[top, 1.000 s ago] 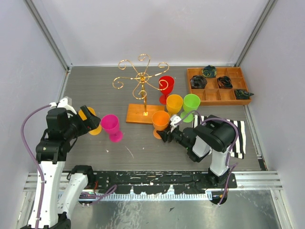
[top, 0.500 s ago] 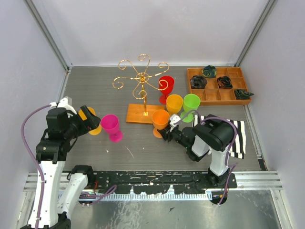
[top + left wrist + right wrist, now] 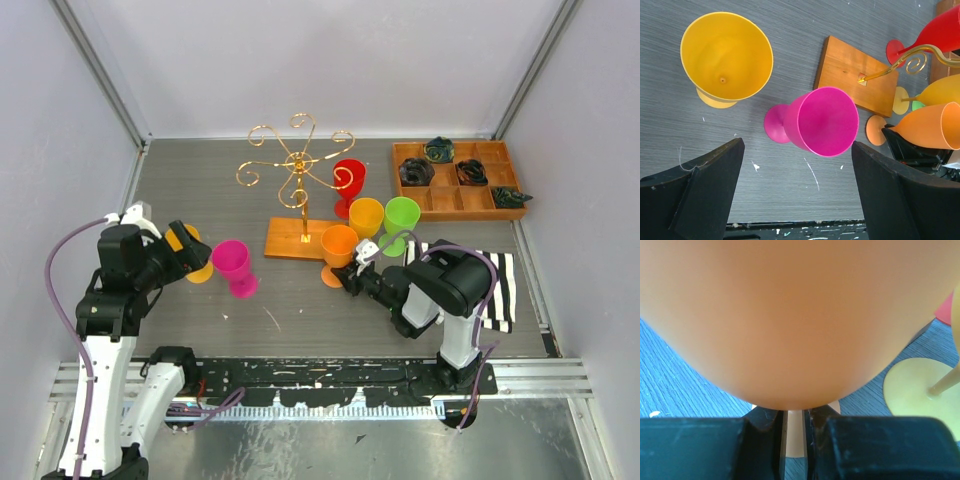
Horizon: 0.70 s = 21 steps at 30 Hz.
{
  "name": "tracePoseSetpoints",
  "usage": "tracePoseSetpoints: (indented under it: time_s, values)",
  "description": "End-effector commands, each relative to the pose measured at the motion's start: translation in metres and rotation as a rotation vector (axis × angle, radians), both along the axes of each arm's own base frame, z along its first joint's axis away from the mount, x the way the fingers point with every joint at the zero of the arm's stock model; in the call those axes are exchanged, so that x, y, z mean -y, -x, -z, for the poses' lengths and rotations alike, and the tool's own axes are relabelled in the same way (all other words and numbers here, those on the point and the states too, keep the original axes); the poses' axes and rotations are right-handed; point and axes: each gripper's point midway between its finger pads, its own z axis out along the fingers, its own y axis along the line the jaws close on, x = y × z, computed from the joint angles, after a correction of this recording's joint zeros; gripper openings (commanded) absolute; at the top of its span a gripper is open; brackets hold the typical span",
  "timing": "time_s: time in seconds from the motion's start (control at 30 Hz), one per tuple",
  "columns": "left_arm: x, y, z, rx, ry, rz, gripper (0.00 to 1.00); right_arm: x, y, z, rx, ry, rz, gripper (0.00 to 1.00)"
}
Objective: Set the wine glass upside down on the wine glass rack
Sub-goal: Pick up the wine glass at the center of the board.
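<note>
— How far along?
— Just begun. The right tool (image 3: 347, 281) is clenched on the stem of the orange plastic wine glass (image 3: 339, 245), mid-frame on the tabletop (image 3: 200, 190). Inverting and hanging it on the gold wire rack (image 3: 298, 170) remain.

Upright orange wine glass (image 3: 339, 243) beside gold rack (image 3: 296, 238)

the wine glass (image 3: 339, 243) stands just right of the wine glass rack (image 3: 290, 240).

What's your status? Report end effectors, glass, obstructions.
Right end effector shut on orange wine glass stem. Left end effector open. Wine glass rack bare, red glass beside it.
</note>
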Motion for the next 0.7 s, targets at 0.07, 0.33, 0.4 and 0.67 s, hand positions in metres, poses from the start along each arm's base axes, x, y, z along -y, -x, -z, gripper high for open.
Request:
tracePoseSetpoints:
  time_s: [0.07,0.33,0.4,0.67]
  values:
    - [0.002,-0.004,-0.003,0.025,0.004,0.018,0.95,-0.010,-0.005,-0.037,0.136,-0.082,-0.029,0.01]
    - [0.000,0.000,-0.010,0.064,-0.006,0.009,0.96,-0.005,0.003,-0.049,0.158,-0.096,-0.037,0.01]
    - [-0.002,0.002,-0.015,0.090,-0.015,0.003,0.97,-0.002,0.006,-0.053,0.162,-0.104,-0.033,0.01]
    - [-0.007,0.016,-0.044,0.206,-0.049,0.003,0.98,-0.002,0.035,-0.084,0.192,-0.179,-0.127,0.01]
